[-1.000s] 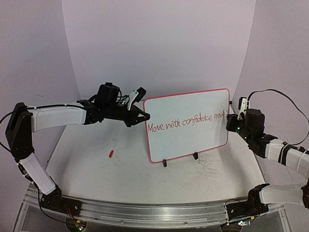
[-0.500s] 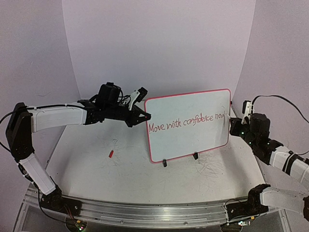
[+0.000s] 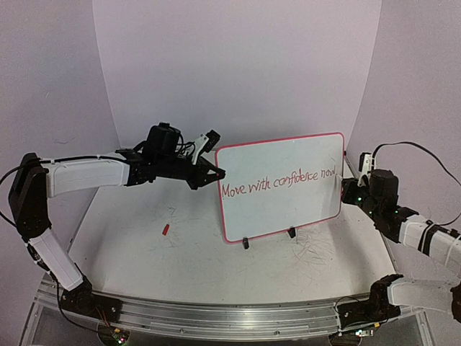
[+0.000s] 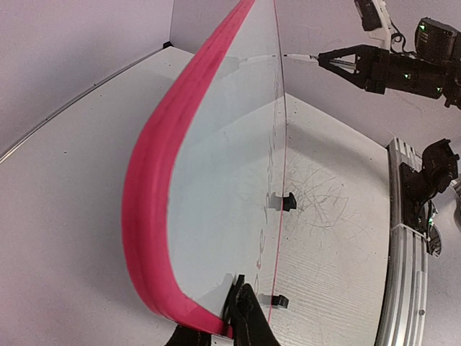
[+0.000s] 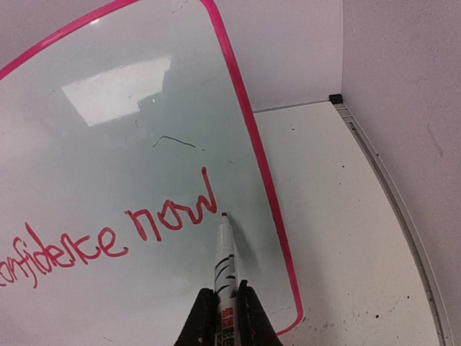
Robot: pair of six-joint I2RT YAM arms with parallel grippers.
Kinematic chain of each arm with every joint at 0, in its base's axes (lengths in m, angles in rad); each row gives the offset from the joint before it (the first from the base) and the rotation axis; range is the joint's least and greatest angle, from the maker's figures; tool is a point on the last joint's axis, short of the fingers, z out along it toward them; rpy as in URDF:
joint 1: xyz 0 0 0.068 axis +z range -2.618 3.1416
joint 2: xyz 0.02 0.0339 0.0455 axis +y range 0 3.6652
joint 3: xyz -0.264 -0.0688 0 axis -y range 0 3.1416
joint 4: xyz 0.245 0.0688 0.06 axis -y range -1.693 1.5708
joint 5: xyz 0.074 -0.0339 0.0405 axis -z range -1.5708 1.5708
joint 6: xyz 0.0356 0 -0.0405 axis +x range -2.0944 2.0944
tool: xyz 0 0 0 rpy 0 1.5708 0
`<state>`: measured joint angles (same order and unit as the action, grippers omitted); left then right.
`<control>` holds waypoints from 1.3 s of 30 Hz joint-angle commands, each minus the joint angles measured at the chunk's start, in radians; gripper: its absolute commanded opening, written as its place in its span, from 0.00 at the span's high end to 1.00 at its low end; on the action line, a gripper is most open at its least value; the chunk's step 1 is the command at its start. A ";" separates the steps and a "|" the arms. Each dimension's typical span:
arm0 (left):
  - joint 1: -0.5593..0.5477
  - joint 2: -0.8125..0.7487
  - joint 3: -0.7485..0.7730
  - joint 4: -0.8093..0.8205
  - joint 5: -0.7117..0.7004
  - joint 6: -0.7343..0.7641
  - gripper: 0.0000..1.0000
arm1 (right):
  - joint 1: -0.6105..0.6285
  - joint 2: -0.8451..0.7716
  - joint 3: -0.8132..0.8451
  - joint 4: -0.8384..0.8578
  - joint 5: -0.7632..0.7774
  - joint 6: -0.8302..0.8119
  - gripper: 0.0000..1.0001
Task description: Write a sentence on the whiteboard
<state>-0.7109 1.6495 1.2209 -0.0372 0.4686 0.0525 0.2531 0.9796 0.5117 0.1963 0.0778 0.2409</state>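
on the tabletop (image 3: 144, 252) your whiteboard (image 3: 281, 205) stands upright, long side running left to right, written face toward the near edge.
the sentence (image 3: 279, 182), "move with confidence now", runs along that long side, climbing slightly to the right. your left fingers (image 3: 215, 174) are clamped on the board's left rim. your right fingers (image 3: 348, 189) are closed round a marker (image 5: 225, 259) aimed at the board, tip just right of "now"; whether it touches, you cannot tell.

Robot lab bench
Scuffed white table (image 3: 144, 252); curved pale backdrop (image 3: 238, 65) behind the table; metal rail (image 3: 238, 321) along the table's near edge, carrying cabled arm bases (image 3: 75, 295).
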 commanded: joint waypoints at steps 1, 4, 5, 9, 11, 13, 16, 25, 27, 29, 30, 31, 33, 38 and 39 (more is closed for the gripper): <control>0.014 0.022 -0.014 -0.130 -0.215 0.144 1.00 | -0.006 0.022 0.017 0.070 -0.008 0.002 1.00; 0.014 0.020 -0.017 -0.130 -0.211 0.145 1.00 | -0.008 0.050 0.022 0.095 -0.005 0.003 1.00; 0.014 0.021 -0.016 -0.130 -0.209 0.145 1.00 | -0.009 0.061 0.023 0.106 -0.007 0.005 1.00; 0.014 0.020 -0.017 -0.130 -0.203 0.146 1.00 | -0.011 0.099 0.029 0.143 -0.008 0.015 1.00; 0.014 0.021 -0.017 -0.130 -0.206 0.146 1.00 | -0.011 0.093 0.034 0.131 -0.008 0.023 1.00; 0.014 0.021 -0.017 -0.130 -0.211 0.146 1.00 | -0.010 0.050 0.038 0.080 -0.013 0.030 1.00; 0.015 0.029 -0.016 -0.130 -0.228 0.140 1.00 | -0.009 -0.106 0.046 -0.074 0.005 0.045 1.00; 0.034 0.053 0.017 -0.184 -0.218 0.098 1.00 | -0.010 -0.376 0.062 -0.278 0.041 0.029 1.00; 0.047 0.060 0.037 -0.209 -0.178 0.091 1.00 | -0.009 -0.341 0.091 -0.263 0.037 -0.011 1.00; 0.058 0.075 0.068 -0.250 -0.135 0.085 1.00 | -0.010 -0.308 0.113 -0.234 0.006 -0.033 1.00; 0.063 0.081 0.084 -0.270 -0.113 0.084 1.00 | -0.010 -0.296 0.122 -0.217 -0.017 -0.043 1.00; 0.068 0.087 0.102 -0.288 -0.095 0.083 1.00 | -0.011 -0.285 0.132 -0.207 -0.030 -0.050 1.00; 0.088 0.104 0.135 -0.330 -0.064 0.074 1.00 | -0.010 -0.273 0.144 -0.202 -0.042 -0.059 1.00; 0.144 0.170 0.217 -0.438 0.066 0.061 1.00 | -0.010 -0.291 0.125 -0.163 -0.069 -0.071 1.00; 0.148 0.183 0.229 -0.456 0.078 0.063 1.00 | -0.010 -0.303 0.117 -0.160 -0.070 -0.071 1.00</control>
<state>-0.6137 1.7601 1.3993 -0.2819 0.6051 0.0296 0.2470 0.7124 0.6041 -0.0341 0.0362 0.1979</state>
